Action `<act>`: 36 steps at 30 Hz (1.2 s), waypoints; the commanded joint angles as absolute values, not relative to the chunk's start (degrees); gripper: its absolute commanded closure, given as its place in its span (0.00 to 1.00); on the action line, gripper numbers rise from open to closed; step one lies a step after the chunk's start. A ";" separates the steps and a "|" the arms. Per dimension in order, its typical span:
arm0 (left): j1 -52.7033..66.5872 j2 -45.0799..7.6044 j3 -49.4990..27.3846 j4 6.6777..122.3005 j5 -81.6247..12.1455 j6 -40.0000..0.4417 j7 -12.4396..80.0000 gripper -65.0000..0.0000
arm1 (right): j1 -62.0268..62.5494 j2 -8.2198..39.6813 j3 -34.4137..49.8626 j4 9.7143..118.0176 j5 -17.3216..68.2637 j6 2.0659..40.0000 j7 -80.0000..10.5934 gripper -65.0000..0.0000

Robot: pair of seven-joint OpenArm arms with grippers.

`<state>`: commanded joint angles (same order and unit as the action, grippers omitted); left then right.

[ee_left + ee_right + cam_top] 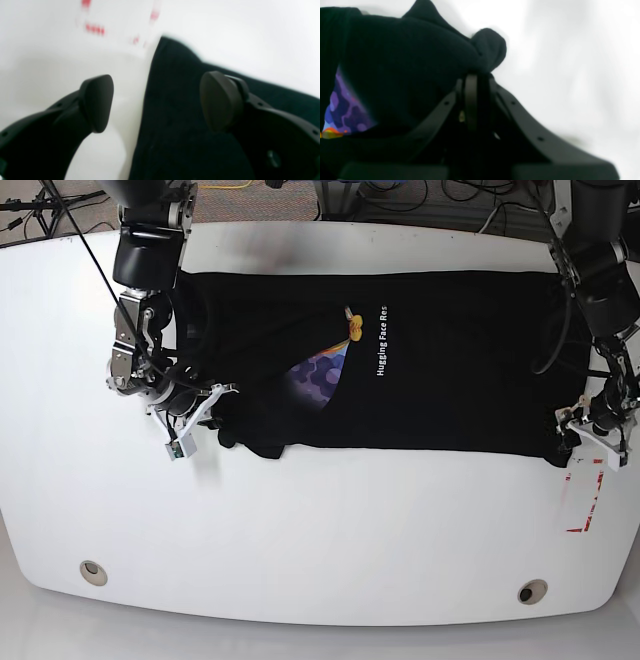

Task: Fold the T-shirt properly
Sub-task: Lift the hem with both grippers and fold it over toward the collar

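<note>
The black T-shirt [450, 380] lies spread across the white table [300, 520], white lettering [381, 340] and a yellow mark [352, 325] on top, with a purple patch [320, 370] showing in a fold. My right gripper [220, 405] is at its left lower corner. In the right wrist view the right gripper [475, 78] is shut on a bunched bit of the T-shirt [395, 62], beside the purple patch [345, 110]. My left gripper [158, 102] is open over the T-shirt's [175, 112] right edge, one finger over bare table, the other over cloth. In the base view the left gripper [572, 440] is at the right lower corner.
Red marks [585, 500] lie on the table just below my left gripper, blurred red marks [95, 28] in the left wrist view. Two round holes [92, 572] [532, 591] sit near the table's front edge. Cables [470, 192] lie beyond the far edge.
</note>
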<state>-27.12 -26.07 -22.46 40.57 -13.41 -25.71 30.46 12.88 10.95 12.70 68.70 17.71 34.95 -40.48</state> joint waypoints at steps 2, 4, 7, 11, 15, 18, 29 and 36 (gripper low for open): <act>-27.38 -26.07 -20.79 38.99 -13.41 -25.71 28.88 0.18 | 12.88 10.95 12.70 68.70 17.71 34.95 -40.57 0.94; -27.38 -26.07 -18.86 38.02 -13.41 -25.71 27.21 0.18 | 12.88 10.95 12.70 68.79 17.80 34.95 -40.57 0.94; -27.38 -25.45 -17.36 37.32 -13.49 -25.71 25.80 0.19 | 12.88 11.03 12.70 68.79 17.80 34.95 -40.57 0.94; -27.38 -24.04 -17.27 37.32 -13.14 -25.71 25.63 0.39 | 12.88 11.30 12.70 68.97 17.89 35.03 -40.57 0.94; -27.38 -24.04 -17.27 37.32 -13.14 -25.54 25.63 0.79 | 12.53 11.38 12.70 71.60 17.80 35.03 -41.45 0.94; -27.30 -24.04 -17.19 37.58 -13.05 -25.45 25.71 1.00 | 11.74 11.38 12.70 73.71 17.71 34.95 -42.51 0.94; -23.08 -24.13 -17.54 51.03 -13.58 -25.71 29.14 1.00 | 12.70 12.97 12.79 80.31 17.80 34.68 -46.29 0.94; -18.42 -24.04 -17.63 67.30 -13.58 -25.71 34.24 1.00 | 13.49 13.14 12.97 84.97 17.71 34.68 -49.89 0.94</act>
<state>-18.42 -24.04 -17.63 67.30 -13.58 -25.71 34.24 13.49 13.14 12.97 84.97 17.71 34.68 -49.89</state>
